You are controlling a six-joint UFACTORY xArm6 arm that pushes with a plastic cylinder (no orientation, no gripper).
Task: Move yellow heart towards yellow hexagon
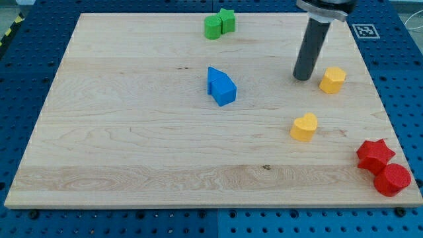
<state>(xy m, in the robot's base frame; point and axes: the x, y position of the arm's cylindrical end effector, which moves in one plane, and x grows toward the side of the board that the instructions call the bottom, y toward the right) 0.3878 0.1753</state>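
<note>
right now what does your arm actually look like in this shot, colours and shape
Only my end piece shows: a straight, smooth rod, dark grey to black, round in section, running down to my tip. At the view's top it joins a wider dark collar with a lighter grey band, cut off by the frame edge. No cables, markings or labels show on it. The rest of the arm is out of view.

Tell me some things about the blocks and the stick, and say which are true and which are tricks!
1. My tip is touching the yellow heart. False: it stands apart, above the heart, just left of the yellow hexagon.
2. The two green blocks sit together at the view's top. True.
3. The red star is by the blue blocks. False: it sits beside the red cylinder, bottom right.
4. The heart lies below the hexagon. True.
</note>
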